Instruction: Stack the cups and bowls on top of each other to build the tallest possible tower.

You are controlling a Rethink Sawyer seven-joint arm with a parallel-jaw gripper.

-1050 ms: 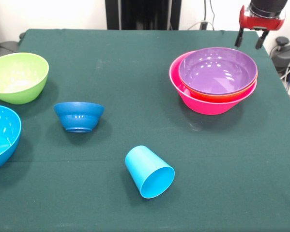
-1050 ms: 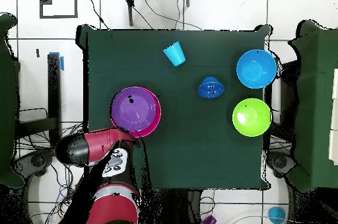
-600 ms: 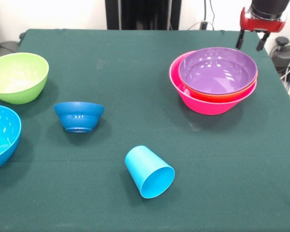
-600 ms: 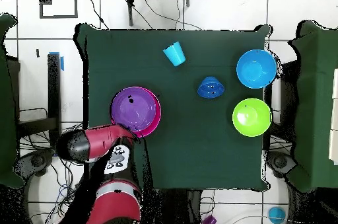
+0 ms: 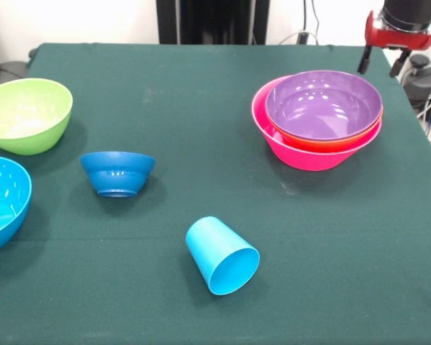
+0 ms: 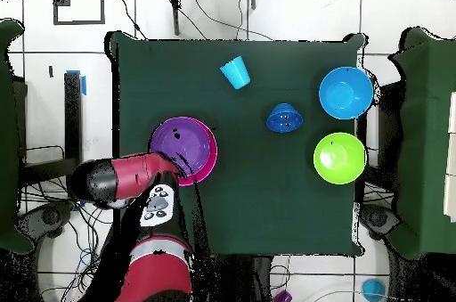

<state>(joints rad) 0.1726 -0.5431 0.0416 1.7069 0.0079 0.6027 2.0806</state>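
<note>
Purple bowl (image 5: pixel 323 105) nests in orange, pink bowls; end effector (image 5: pixel 381 61) spread, empty.

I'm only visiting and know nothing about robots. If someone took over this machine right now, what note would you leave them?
Pincer: open, empty, hanging above the table's right edge beside the tower.
Tower: purple bowl nested in orange bowl, both in pink bowl. That much is done.
Left to stack, all loose on the green cloth: lime green bowl, sky blue bowl cut by the picture's edge, small dark blue bowl, and sky blue cup lying on its side.
No other cup or bowl shows on the table.
</note>
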